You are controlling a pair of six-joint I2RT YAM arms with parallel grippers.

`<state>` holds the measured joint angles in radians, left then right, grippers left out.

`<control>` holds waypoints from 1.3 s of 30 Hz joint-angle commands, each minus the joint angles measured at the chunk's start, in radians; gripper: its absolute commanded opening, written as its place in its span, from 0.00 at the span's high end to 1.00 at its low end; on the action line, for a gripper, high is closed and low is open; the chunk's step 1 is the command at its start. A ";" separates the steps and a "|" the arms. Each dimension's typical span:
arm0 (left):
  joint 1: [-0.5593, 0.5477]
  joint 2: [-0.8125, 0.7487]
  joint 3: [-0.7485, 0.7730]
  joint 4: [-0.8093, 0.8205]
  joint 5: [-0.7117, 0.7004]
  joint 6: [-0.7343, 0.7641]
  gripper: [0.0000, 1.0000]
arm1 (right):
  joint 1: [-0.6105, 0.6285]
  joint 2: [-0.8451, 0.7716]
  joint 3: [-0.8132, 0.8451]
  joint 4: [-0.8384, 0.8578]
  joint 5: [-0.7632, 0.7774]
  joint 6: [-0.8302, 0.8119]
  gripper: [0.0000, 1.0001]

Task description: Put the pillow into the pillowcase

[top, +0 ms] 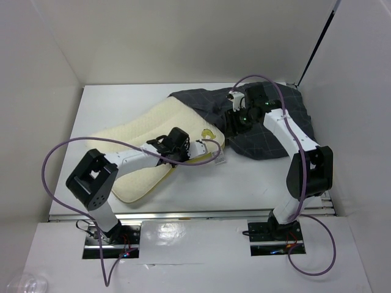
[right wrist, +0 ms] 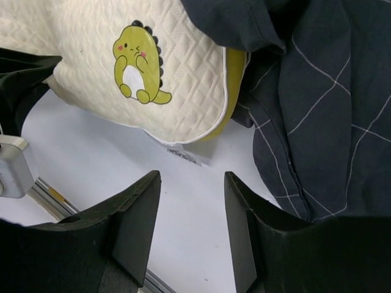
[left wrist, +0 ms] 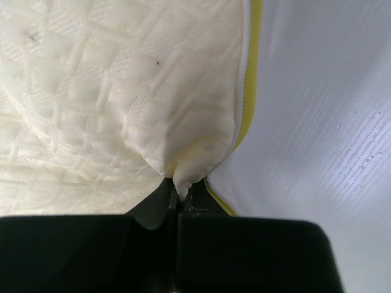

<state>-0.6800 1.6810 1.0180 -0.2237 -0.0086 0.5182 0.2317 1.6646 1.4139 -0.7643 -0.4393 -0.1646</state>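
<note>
Pinching quilted cream pillow [left wrist: 91,91], yellow-piped edge, left jaws, right jaws spread, charcoal gridded pillowcase [right wrist: 317,91]

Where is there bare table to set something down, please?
Bare white table: the back-left corner behind the cream quilted pillow, and the near strip between pillow and front edge. Crowded: centre to back right, where the pillow meets the charcoal grid-patterned cloth pillowcase.

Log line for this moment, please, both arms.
left gripper: shut on pillow edge | right gripper: open, empty, over table | pillowcase: draped over pillow's far end
</note>
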 commanded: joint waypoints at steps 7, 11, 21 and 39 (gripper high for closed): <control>0.080 0.046 0.111 -0.216 0.238 0.009 1.00 | -0.002 -0.066 -0.018 0.006 -0.016 -0.015 0.46; 0.183 0.060 0.255 -0.367 0.384 0.009 1.00 | -0.002 -0.075 -0.039 0.006 -0.025 -0.025 0.46; 0.384 0.232 0.660 -0.698 0.718 -0.015 1.00 | -0.002 -0.115 -0.096 0.046 0.007 0.037 0.46; 0.493 0.333 0.901 -0.965 0.929 0.062 1.00 | -0.002 0.141 -0.050 0.189 -0.130 0.494 0.56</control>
<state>-0.1986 2.0342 1.8854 -1.1152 0.8028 0.5678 0.2317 1.7721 1.3193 -0.6369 -0.5301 0.2081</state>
